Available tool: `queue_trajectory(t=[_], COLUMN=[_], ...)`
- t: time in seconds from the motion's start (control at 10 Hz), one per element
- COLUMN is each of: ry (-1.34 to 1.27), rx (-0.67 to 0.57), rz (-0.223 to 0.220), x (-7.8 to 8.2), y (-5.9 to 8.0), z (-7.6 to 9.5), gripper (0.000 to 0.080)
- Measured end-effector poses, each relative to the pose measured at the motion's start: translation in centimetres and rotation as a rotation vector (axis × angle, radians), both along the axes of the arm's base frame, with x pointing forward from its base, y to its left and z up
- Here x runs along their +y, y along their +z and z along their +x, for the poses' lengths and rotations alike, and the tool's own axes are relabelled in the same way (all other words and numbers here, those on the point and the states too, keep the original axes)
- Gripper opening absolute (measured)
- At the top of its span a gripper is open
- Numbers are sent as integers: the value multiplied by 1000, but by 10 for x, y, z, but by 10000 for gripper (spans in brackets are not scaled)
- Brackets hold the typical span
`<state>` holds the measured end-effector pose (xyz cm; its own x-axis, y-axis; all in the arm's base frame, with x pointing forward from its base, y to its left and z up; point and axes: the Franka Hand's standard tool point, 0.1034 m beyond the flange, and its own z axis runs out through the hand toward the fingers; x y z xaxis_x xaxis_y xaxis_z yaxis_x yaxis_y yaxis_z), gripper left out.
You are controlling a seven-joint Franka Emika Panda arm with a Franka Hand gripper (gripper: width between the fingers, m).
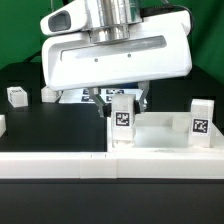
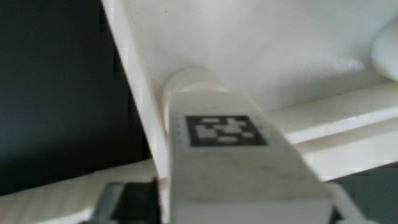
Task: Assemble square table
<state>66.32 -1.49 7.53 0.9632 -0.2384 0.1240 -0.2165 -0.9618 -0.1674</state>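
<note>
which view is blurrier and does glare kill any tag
wrist view: soft, blurriest nearest the lens, the white plastic square slab washed out almost featureless, yet the tag on the small white leg still reads; exterior view: sharper, evenly lit, that tag clear, no glare on it

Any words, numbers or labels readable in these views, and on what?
No words, numbers or brand names anywhere.
The middle leg: black-and-white tag, pattern only, no text.
The leg on the exterior view's right: same kind of tag.
The two legs on the exterior view's left: marks too small to read.
</note>
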Motion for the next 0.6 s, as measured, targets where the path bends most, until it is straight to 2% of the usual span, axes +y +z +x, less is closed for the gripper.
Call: queue_trajectory(t=[0.3,0.6], ry=[-18,-384], rx=[2,37], rz=[3,71], x=[0,-3], y=[0,0], z=[0,2], gripper=[289,290])
